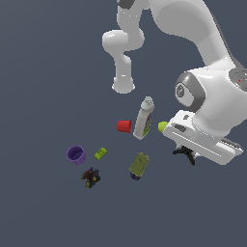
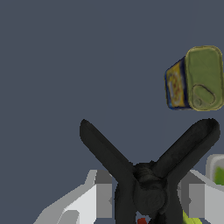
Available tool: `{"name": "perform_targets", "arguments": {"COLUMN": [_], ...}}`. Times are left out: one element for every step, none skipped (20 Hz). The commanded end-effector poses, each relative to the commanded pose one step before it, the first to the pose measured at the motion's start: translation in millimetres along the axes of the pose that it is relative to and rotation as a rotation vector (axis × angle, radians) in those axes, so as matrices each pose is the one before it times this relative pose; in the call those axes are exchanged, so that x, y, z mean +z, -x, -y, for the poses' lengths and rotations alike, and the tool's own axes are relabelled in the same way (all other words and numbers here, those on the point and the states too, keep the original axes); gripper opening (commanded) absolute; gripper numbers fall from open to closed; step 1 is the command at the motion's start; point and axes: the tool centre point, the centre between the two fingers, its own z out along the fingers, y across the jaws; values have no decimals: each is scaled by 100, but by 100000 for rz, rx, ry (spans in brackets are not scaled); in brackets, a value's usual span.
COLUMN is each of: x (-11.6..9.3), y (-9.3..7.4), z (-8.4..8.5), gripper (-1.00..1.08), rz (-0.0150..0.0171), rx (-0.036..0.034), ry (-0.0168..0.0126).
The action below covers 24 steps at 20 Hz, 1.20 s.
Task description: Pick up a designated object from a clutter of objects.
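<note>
The black spring clamp (image 1: 185, 154) lies right under my hand at the exterior view's right, just beyond the yellow-green ball (image 1: 162, 127). In the wrist view the clamp (image 2: 148, 188) fills the space between my fingers, with its two thin legs splayed outward and a red-orange spot (image 2: 141, 221) at the picture's edge. My gripper (image 2: 148, 199) stands around the clamp's body, and both fingers (image 2: 103, 197) are still open. In the exterior view the hand hides most of the gripper (image 1: 186, 152).
A white bottle (image 1: 144, 118) and a red cup (image 1: 124, 126) lie beside the ball. An olive can (image 1: 139, 165) lies near the clamp and also shows in the wrist view (image 2: 201, 78). A green block (image 1: 100, 153), a purple cup (image 1: 76, 155) and a dark toy (image 1: 90, 177) lie further to the exterior view's left.
</note>
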Motion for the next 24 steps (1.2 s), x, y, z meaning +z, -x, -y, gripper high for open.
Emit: {"name": "perform_targets", "arguments": {"x": [-2907,-1143,-1142,-1145,-1146,-1129,-1096,-1061,-1024,-999,-940,-890,-832,-767,-697,-627,-559,-493,-428,-366,-305,-246,-189,-133], "y": [508,187,186,184,183,179,172,164,156,127,138,128,117,106,94,82,71,59,49,39,30,22,16,10], "z": [-603,-221,-218,-216,-214,-208,-199,-190,-179,-192,-157,-145,-132,-119,-105,-91,-77,-64,-52,-40,-30,-21,-14,-9], "gripper": [-100,-100,-100,-100,-100,-100,-100,-100,-100,-100,-100,-100,-100,-100,-100,-100,-100,-100,-100,-100,-100,-100,-100,-100], "rz": [-23,0,0,0,0,0,0,0,0,38,0,0,0,0,0,0,0,0,0,0,0,0,0,0], "rx": [-4,0,0,0,0,0,0,0,0,16,0,0,0,0,0,0,0,0,0,0,0,0,0,0], "ry": [-11,0,0,0,0,0,0,0,0,-56,0,0,0,0,0,0,0,0,0,0,0,0,0,0]}}
